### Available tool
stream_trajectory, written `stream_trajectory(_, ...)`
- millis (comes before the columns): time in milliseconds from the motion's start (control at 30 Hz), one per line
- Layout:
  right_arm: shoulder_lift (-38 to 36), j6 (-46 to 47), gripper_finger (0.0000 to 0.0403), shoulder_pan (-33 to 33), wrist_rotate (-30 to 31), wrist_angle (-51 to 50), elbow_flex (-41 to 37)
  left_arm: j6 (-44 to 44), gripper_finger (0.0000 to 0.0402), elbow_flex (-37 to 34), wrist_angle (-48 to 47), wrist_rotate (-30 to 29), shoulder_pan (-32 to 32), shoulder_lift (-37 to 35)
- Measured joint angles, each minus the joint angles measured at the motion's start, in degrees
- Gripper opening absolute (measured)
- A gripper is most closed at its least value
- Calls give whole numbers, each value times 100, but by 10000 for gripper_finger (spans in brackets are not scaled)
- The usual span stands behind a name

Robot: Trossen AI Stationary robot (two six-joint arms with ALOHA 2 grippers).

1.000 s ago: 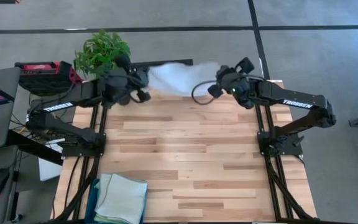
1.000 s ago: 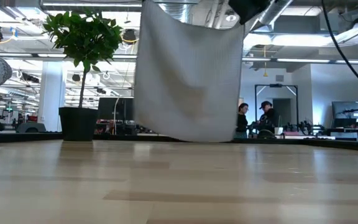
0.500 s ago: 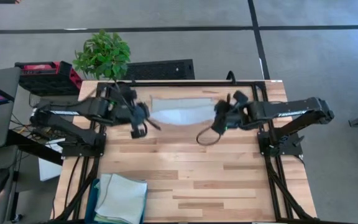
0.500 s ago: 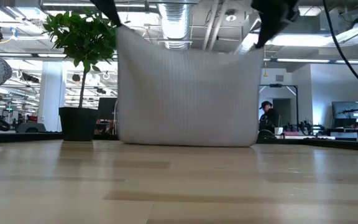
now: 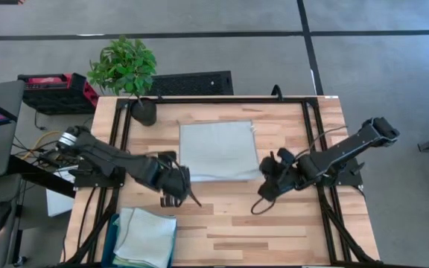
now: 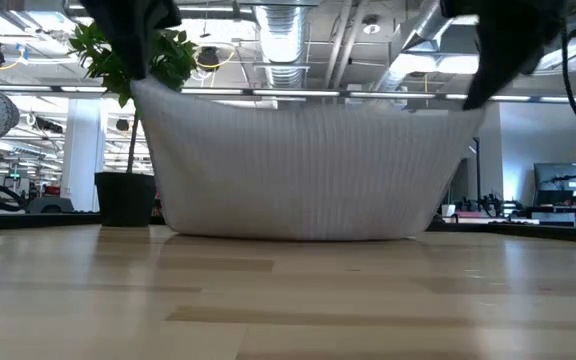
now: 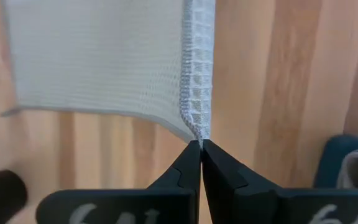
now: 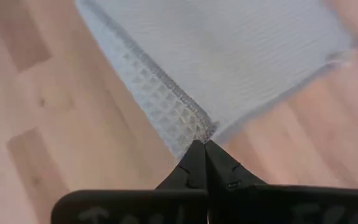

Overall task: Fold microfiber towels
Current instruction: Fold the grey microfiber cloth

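Pale wooden planks make up the bench [image 5: 222,216] I am working over, with a dark metal frame running along its sides and grey floor beyond it. Across the far half of the bench lies a pale grey square microfiber towel [image 5: 219,150], mostly flat in the high view, its near edge lifted off the wood. From the low camera that towel [image 6: 303,165] hangs like a shallow curtain between my two arms, its bottom fold resting on the bench.

My left claw [image 5: 182,187] sits at the towel's near left corner, fingers pressed fully together on the waffle-weave hem; the left wrist view shows the corner [image 7: 197,127] running straight down into the closed tips of the claw [image 7: 201,144]. My right claw [image 5: 268,177] is at the near right corner, likewise pinched tight on the fabric, and the right wrist view shows the hemmed corner [image 8: 188,121] caught where the claw [image 8: 201,144] closes.

At the near left edge of the bench I see a teal rectangular bin [image 5: 113,237] with a light green folded cloth [image 5: 147,237] lying on top of it, well apart from the grey towel. A small green potted plant [image 5: 125,67] stands at the far left corner, and a red and black case [image 5: 54,85] sits off the bench beside it.
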Motion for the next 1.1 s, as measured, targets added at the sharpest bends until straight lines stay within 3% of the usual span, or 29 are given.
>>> stream_trajectory(267,-2,39,2,284,-42,959,-636,-750,0,0,202,87,-463,699)
stream_trajectory(367,-2,18,2,92,1,892,-822,-891,0,0,236,-226,-476,800)
stream_trajectory(567,-2,-507,2,-737,70,1064,-1249,-1224,0,0,198,-983,-117,802)
stream_trajectory(867,-2,-1742,2,-2098,592,1334,-1417,-1273,0,-554,456,-1083,932,800)
stream_trajectory(1100,-2,-2839,2,-3249,606,2453,-1417,-1167,0,-845,439,-1539,1747,797)
